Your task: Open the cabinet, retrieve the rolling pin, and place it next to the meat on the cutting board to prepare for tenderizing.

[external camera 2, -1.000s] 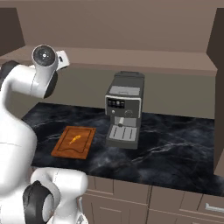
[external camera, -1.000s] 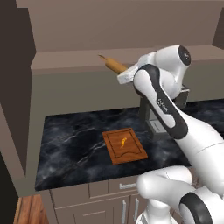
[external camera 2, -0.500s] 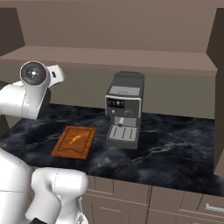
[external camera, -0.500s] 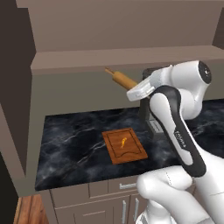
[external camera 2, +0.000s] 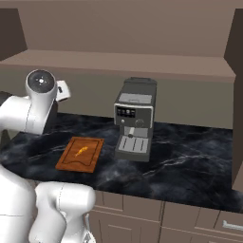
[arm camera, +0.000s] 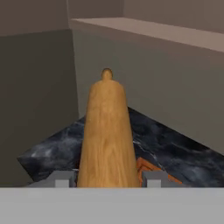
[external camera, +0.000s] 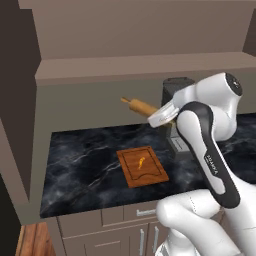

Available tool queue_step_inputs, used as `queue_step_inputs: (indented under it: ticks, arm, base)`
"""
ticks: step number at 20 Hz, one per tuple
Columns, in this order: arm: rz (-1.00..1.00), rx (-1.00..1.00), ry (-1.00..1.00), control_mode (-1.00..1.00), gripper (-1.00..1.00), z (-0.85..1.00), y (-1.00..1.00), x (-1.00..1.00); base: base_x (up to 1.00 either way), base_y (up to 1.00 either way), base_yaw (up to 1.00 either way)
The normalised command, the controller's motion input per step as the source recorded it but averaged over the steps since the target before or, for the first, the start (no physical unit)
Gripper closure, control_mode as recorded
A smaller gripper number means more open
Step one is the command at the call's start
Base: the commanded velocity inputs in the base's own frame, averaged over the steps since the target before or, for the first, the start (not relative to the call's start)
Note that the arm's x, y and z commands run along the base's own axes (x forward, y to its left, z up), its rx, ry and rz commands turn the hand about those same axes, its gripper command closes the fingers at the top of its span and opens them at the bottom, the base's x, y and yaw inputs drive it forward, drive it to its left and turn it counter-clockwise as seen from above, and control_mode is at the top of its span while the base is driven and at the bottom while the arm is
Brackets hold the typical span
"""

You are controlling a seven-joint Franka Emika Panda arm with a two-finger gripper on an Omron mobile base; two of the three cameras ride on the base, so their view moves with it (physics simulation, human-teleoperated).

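Observation:
My gripper [external camera: 161,115] is shut on one end of the rolling pin [external camera: 141,106], a light tan wooden cylinder that hangs in the air over the counter, tilted up to the left. In the hand view the rolling pin [arm camera: 107,131] runs straight away from me between the two fingertips [arm camera: 61,179]. Below it lies the reddish-brown cutting board [external camera: 142,167] [external camera 2: 80,154] with the small orange meat [external camera: 141,162] [external camera 2: 81,151] on it. One corner of the board [arm camera: 151,168] peeks out beside the pin. The cabinet [external camera: 140,65] [external camera 2: 118,59] above stands open, its shelf bare.
A grey coffee machine [external camera 2: 135,118] [external camera: 177,87] stands on the black marble counter [external camera: 85,165] just right of the board. Base cabinets with drawers [external camera 2: 190,223] run below the counter edge. An open cabinet door [external camera 2: 236,95] hangs at the right.
The arm has carried the rolling pin down and a little to the right, from the level of the cabinet shelf to a spot over the counter. Board and meat have not moved.

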Motion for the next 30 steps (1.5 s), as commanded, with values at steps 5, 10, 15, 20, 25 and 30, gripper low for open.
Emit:
queue_step_inputs:
  ticks: [5,10,15,20,25,30]
  arm:
    - [0.14,-0.02,0.15,-1.00,1.00,-0.43,-0.11,0.00]
    - [0.14,0.00,0.07,-1.00,1.00,-0.54,-0.15,0.00]
    - [0.15,-0.01,0.04,-1.00,1.00,-0.57,-0.17,0.00]
    - [0.16,-0.05,0.07,-1.00,1.00,-0.60,-0.14,0.00]
    - [0.16,-0.07,0.06,-1.00,1.00,-0.55,-0.13,0.00]
    - [0.15,-0.07,0.02,-1.00,1.00,-0.46,-0.14,0.00]
  base:
    - [0.00,0.00,0.00]
    - [0.00,0.00,0.00]
    - [0.00,0.00,0.00]
    - [0.00,0.00,0.00]
    - [0.00,0.00,0.00]
    - [0.00,0.00,0.00]
